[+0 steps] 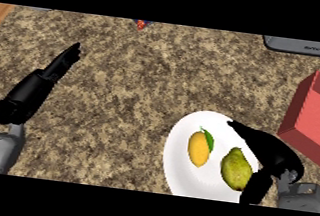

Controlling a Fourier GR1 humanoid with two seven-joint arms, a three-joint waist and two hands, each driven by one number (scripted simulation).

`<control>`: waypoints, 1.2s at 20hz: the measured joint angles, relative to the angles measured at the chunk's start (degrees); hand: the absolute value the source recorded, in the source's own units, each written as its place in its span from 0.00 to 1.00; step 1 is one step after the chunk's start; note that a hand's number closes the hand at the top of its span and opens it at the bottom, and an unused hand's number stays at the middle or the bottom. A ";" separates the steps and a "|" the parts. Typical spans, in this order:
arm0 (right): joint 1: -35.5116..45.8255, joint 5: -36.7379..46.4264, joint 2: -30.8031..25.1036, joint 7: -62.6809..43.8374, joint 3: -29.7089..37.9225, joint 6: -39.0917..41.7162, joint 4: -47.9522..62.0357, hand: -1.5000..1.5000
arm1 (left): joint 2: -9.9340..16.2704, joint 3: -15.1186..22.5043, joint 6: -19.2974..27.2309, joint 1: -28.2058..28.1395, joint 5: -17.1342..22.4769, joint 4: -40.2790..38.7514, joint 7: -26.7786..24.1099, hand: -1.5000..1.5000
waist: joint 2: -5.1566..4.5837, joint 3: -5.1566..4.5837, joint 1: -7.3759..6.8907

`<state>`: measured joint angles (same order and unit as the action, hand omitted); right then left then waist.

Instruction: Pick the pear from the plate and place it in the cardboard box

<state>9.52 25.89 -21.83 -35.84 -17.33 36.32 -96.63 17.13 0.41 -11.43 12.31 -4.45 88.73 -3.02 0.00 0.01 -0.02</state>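
Right hand point(272, 156), glossy black, low at right over the plate's point(181, 153) right edge; fingers curved, open, thumb hanging just beside the pear point(236, 168), holding nothing; pear olive-green, matte, bulbous, lying on the smooth white round plate next to a yellow-orange mango point(200, 148) with a green leaf; red box point(319, 122), flat-sided, right of plate; left hand point(52, 74) resting, fingers straight together; speckled granite counter point(145, 73).
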 measured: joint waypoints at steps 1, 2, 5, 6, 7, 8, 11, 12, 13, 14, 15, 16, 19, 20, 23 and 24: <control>-0.62 1.13 0.04 1.05 0.04 -0.31 0.45 0.00 | -0.27 -0.10 -0.20 -0.38 -0.29 -0.12 -0.52 0.50 | 0.01 -0.01 0.00; -1.11 1.68 0.62 0.57 0.15 0.08 -0.17 0.00 | -0.45 -0.51 -0.37 -0.48 -0.43 0.07 -0.55 0.50 | 0.00 0.00 0.02; -1.29 3.31 0.88 3.61 1.55 0.27 2.28 0.00 | -1.08 -1.14 -0.84 0.46 -1.22 -1.22 -1.35 0.50 | 0.00 -0.01 0.04; -1.81 3.01 1.05 3.40 2.08 1.05 1.52 0.00 | -1.51 -0.86 -0.83 -0.48 -1.69 -0.82 -1.94 0.50 | 0.00 0.00 0.05; -2.29 3.30 1.28 4.04 2.20 1.21 1.53 0.00 | -1.65 -0.93 -1.29 -0.88 -1.39 0.53 -0.90 0.50 | 0.02 -0.02 0.03; -2.88 4.02 1.19 5.82 2.11 0.78 2.25 1.00 | -1.99 -0.74 -1.11 -0.83 -1.88 0.90 -0.49 0.50 | 0.02 -0.01 0.03; -2.30 5.91 1.18 9.79 1.34 0.43 3.52 1.00 | -3.05 -0.65 -0.39 0.15 -3.02 0.00 -0.34 0.50 | 0.00 -0.01 0.04; -3.06 7.03 1.32 11.49 0.56 -1.06 3.12 1.00 | -2.71 -1.14 -0.71 0.12 -2.87 -0.36 -0.91 0.50 | 0.00 -0.01 0.07; -3.16 8.42 1.70 13.10 -0.31 -2.62 3.63 1.00 | -2.39 -1.46 -1.18 -0.03 -2.74 -0.69 -1.49 0.50 | 0.00 -0.01 0.04; -2.79 9.40 1.83 14.39 -0.47 -3.55 4.16 1.00 | -2.72 -1.27 -0.91 0.25 -3.14 -0.39 -1.19 0.50 | 0.00 -0.01 0.01; -2.38 10.49 1.93 15.83 -0.59 -4.79 4.93 1.00 | -3.09 -0.95 -0.69 -0.10 -3.62 -0.34 -1.29 0.50 | 0.00 0.00 -0.02; -1.83 11.54 2.35 16.79 -0.70 -6.13 5.70 1.00 | -2.66 -1.64 -1.32 0.41 -3.00 -0.38 -1.01 0.50 | -0.01 -0.01 -0.04; -1.79 14.81 3.05 19.82 -1.26 -9.73 6.85 1.00 | -2.72 -1.96 -1.82 0.34 -3.20 -0.51 -0.93 0.50 | 0.04 -0.06 -0.03; -2.10 15.56 2.68 20.98 -1.59 -10.32 6.15 1.00 | -2.66 -2.08 -2.03 -0.26 -3.06 0.29 -0.62 0.50 | 0.05 -0.04 -0.04; -4.09 18.17 -0.36 27.82 -4.60 -12.68 2.72 1.00 | -3.19 -1.88 -1.85 -0.67 -3.16 0.64 -0.29 0.50 | 0.13 -0.01 0.17; -5.19 19.42 -1.61 30.45 -6.19 -13.88 1.14 1.00 | -3.19 -2.09 -1.64 -0.33 -3.23 0.49 -0.14 0.50 | 0.17 0.00 0.40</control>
<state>4.32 45.31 -23.43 -5.39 -23.53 22.44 -95.50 13.94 -1.68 -13.07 11.99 -7.68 89.22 -3.15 0.18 0.01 0.38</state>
